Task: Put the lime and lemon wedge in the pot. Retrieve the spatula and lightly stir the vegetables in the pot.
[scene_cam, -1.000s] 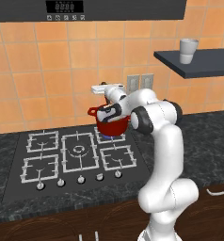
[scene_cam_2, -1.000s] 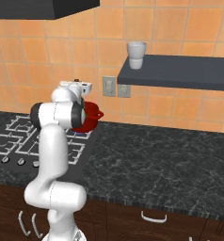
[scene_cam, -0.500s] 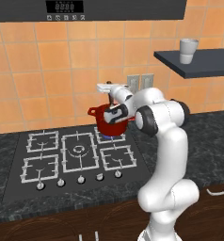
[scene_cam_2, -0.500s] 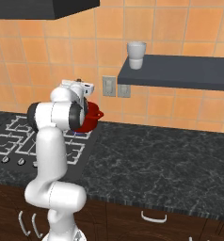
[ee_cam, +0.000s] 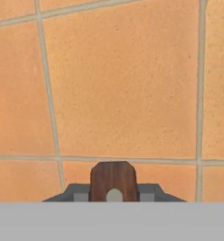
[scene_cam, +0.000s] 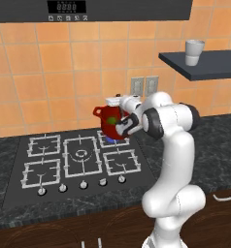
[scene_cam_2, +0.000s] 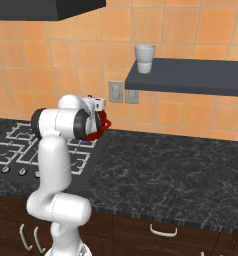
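A white robot arm reaches over the stove's far right burner, where the red pot (scene_cam: 111,122) stands with a green fruit piece (scene_cam: 111,119) showing against it. The gripper (ee_cam: 114,188) faces the orange wall tiles (ee_cam: 123,84), its fingers (ee_cam: 76,192) nearly closed on the brown wooden handle of the spatula (ee_cam: 113,180). A pale cup (scene_cam: 194,52) stands on the shelf (scene_cam: 205,70) at far right.
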